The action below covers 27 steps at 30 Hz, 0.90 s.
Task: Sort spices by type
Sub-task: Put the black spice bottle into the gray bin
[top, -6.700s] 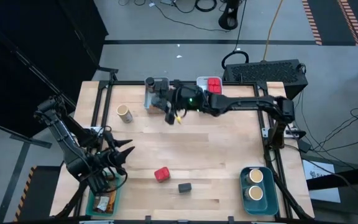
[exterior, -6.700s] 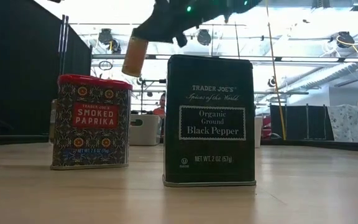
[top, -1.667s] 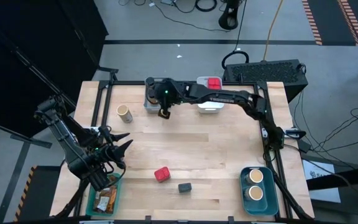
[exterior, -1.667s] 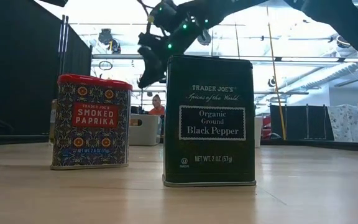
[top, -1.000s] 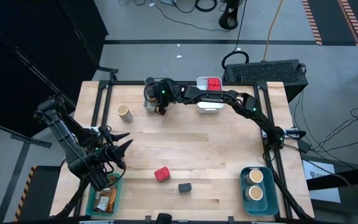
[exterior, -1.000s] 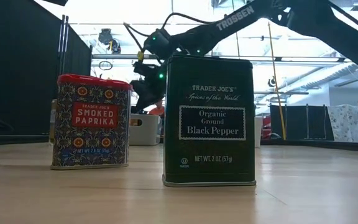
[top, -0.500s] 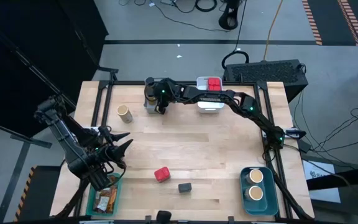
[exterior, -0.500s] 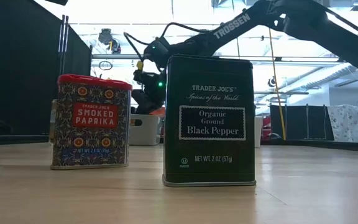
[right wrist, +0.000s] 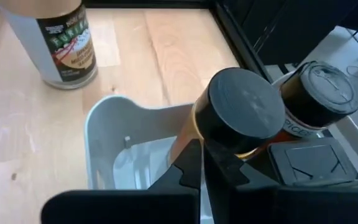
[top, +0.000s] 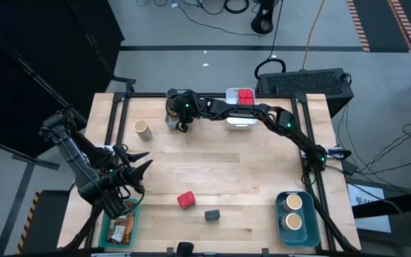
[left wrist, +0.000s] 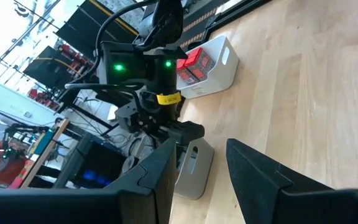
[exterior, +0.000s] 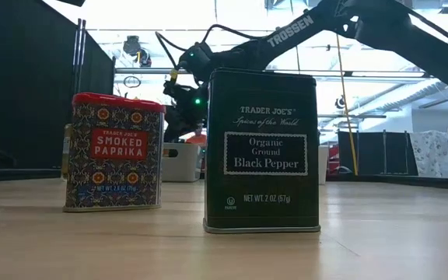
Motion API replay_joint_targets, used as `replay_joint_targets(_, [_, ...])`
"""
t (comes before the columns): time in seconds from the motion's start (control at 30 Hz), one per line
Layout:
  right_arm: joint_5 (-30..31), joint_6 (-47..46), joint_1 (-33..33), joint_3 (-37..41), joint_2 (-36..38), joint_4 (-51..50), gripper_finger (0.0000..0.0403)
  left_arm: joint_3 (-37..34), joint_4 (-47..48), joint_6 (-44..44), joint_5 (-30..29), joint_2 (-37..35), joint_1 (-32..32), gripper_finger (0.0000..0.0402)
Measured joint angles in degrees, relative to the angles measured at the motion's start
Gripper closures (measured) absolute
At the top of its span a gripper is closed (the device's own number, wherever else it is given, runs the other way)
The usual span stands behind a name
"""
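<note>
Dark-lidded jar (right wrist: 238,118) in grey bin (right wrist: 114,134) beside 1 matching jar (right wrist: 319,93); right claw shut, empty; left claw (top: 135,175) parked half-open, grasping nothing.

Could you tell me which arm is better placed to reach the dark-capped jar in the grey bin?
The right. Its end effector is shut on nothing directly over the grey bin, beside the dark-capped jar. The left end effector waits at the table's opposite edge, holding nothing.

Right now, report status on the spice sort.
Right gripper shut and empty, low over grey bin at far edge. Two dark-lidded jars already there. Left gripper idle near left edge, fingers apart, empty. Nothing blocking.
</note>
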State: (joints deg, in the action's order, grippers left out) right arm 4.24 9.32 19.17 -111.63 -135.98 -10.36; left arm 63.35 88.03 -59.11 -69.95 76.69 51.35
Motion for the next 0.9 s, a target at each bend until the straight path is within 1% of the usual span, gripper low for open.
replay_joint_targets(0.17, [0.1,0.0,0.5,0.0,0.0,1.6,0.0403,0.0,0.0,0.0,0.0,0.0,0.0,0.0258])
replay_joint_targets(0.3, [0.0,-0.1,0.7,0.0,0.0,0.9,0.0403,0.0,0.0,0.0,0.0,0.0,0.0,0.0258])
replay_joint_targets(0.43, [-4.4,-1.0,0.3,0.0,0.0,1.4,0.0403,0.0,0.1,0.0,0.0,0.0,0.0,0.0258])
replay_joint_targets(0.57, [-4.2,-0.8,-0.2,-0.1,-0.7,3.5,0.0403,0.0,0.2,0.0,0.0,0.0,0.0,0.0258])
replay_joint_targets(0.63, [-4.1,-1.0,0.2,0.0,-0.9,3.3,0.0403,0.0,0.2,0.0,0.0,0.0,0.0,0.0258])
replay_joint_targets(0.77, [-2.2,-1.7,1.2,0.0,-1.3,4.2,0.0403,0.0,0.4,0.0,0.0,0.0,0.0,0.0258])
replay_joint_targets(0.9, [-2.0,-2.7,2.1,0.0,-1.3,4.9,0.0403,0.0,0.4,0.0,0.0,0.0,0.0,0.0258])
